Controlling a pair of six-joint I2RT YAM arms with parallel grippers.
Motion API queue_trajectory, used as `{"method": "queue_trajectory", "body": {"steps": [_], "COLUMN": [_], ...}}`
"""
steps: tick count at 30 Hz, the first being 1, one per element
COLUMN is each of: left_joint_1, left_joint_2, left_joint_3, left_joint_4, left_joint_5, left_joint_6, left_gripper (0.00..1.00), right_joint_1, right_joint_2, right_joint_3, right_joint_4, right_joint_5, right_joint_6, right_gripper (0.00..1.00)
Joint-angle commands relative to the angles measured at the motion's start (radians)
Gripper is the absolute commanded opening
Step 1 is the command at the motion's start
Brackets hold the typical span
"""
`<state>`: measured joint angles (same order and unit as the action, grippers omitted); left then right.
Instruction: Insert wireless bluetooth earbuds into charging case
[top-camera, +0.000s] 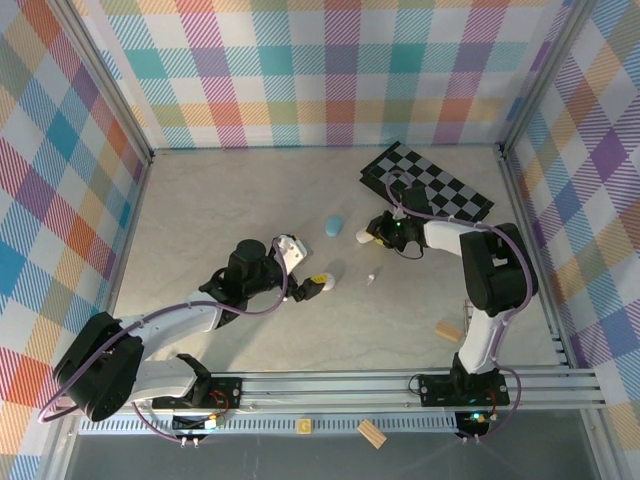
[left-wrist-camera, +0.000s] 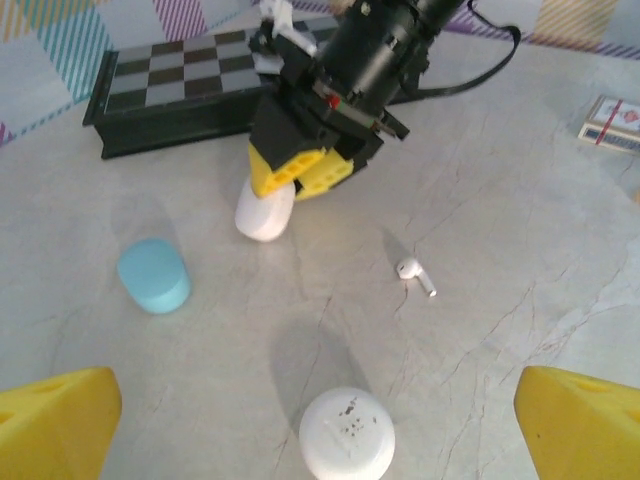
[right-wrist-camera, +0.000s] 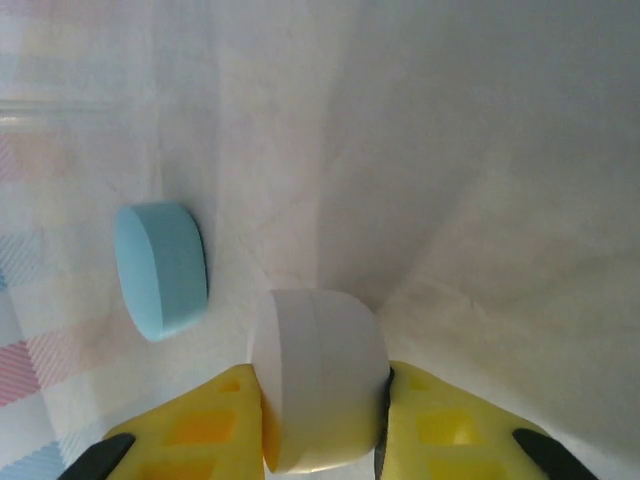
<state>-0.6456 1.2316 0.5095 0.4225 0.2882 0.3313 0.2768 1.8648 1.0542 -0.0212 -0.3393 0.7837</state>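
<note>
Right gripper (right-wrist-camera: 322, 445) pinches white case (right-wrist-camera: 318, 360) at lower centre — blue case (right-wrist-camera: 160, 268) left. Left gripper (left-wrist-camera: 320, 425) spread wide, holding nothing — 1 white earbud (left-wrist-camera: 412, 270) centre-right.

Left fingers (left-wrist-camera: 60, 425) cut off at bottom corners, we see only tips. White case (right-wrist-camera: 320, 385) runs off lower edge between left fingers. Card box (left-wrist-camera: 612, 125) clipped at right edge. Earbud (top-camera: 371, 277) small from above; we can still tell shape.

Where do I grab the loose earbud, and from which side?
Its rounded head, from straight above, closing across the stem's line: the earbud lies flat on the table, and its thin stem likely offers little to pinch.
</note>
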Motion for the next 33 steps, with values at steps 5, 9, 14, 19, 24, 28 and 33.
{"method": "queue_trajectory", "body": {"steps": [5, 9, 14, 19, 24, 28, 33], "left_joint_1": [-0.084, -0.171, -0.263, -0.292, -0.293, -0.292, -0.292], "left_joint_2": [0.044, 0.094, 0.210, 0.380, 0.502, 0.538, 0.587], "left_joint_3": [0.052, 0.122, 0.287, 0.479, 0.608, 0.639, 0.657], "left_joint_4": [-0.090, -0.229, -0.466, -0.682, -0.836, -0.857, -0.846], "left_joint_5": [-0.276, -0.492, -0.598, -0.606, -0.617, -0.643, -0.619], "left_joint_6": [-0.167, -0.336, -0.523, -0.705, -0.767, -0.784, -0.765], "left_gripper": [1.00, 1.00, 1.00, 1.00, 1.00, 0.99, 0.91], "right_joint_1": [-0.001, -0.001, -0.001, -0.002, -0.002, -0.002, -0.002], "right_joint_2": [-0.056, -0.156, -0.268, -0.323, -0.350, -0.354, -0.344], "right_joint_3": [0.014, -0.011, -0.076, -0.113, -0.146, -0.158, -0.158], "right_joint_4": [-0.083, -0.148, -0.162, -0.164, -0.152, -0.156, -0.149], "right_joint_5": [0.126, 0.212, 0.256, 0.258, 0.234, 0.231, 0.201], "right_joint_6": [-0.097, -0.157, -0.176, -0.179, -0.178, -0.187, -0.191], "right_gripper": [0.59, 0.78, 0.85, 0.85, 0.85, 0.85, 0.85]}}
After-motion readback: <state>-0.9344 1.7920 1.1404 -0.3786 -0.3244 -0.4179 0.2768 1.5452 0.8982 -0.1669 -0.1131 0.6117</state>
